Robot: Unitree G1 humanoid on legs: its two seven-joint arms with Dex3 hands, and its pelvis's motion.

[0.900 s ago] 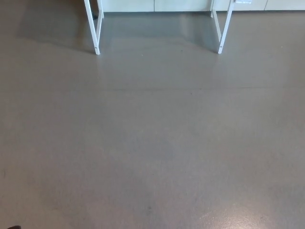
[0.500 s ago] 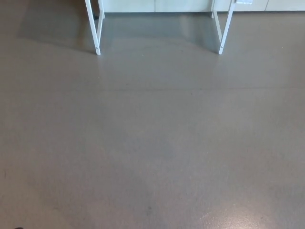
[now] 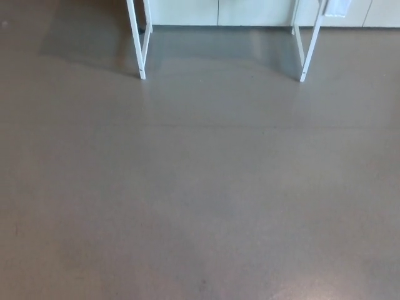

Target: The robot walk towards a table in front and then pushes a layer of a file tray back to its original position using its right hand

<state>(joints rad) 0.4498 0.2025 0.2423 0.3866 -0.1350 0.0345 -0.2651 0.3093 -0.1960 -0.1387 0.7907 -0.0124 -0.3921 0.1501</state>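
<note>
i'm looking down at bare grey floor (image 3: 200, 187), and the only sign of the table i'm meant to reach is its white legs at the top of the view: the left table leg (image 3: 139, 47) at about 11 o'clock and the right table leg (image 3: 307, 53) at about 1 o'clock. the tabletop is above the frame edge, and so is the file tray; i can't see the tray, its pulled-out layer, or which way that layer's long axis runs.

what the next move turns on, as i judge it, is simply that the table lies dead ahead at 12 o'clock, well apart from me, with open floor between. the gap between the two legs sits slightly to the right of centre, which would suit my right hand when it comes to pushing.

neither of my hands shows here, so i can't say how my fingers are set or whether they touch anything. pale cabinet fronts (image 3: 250, 11) run along the back, behind the legs. i'd say the walk is what's in hand and the push has not begun.
</note>
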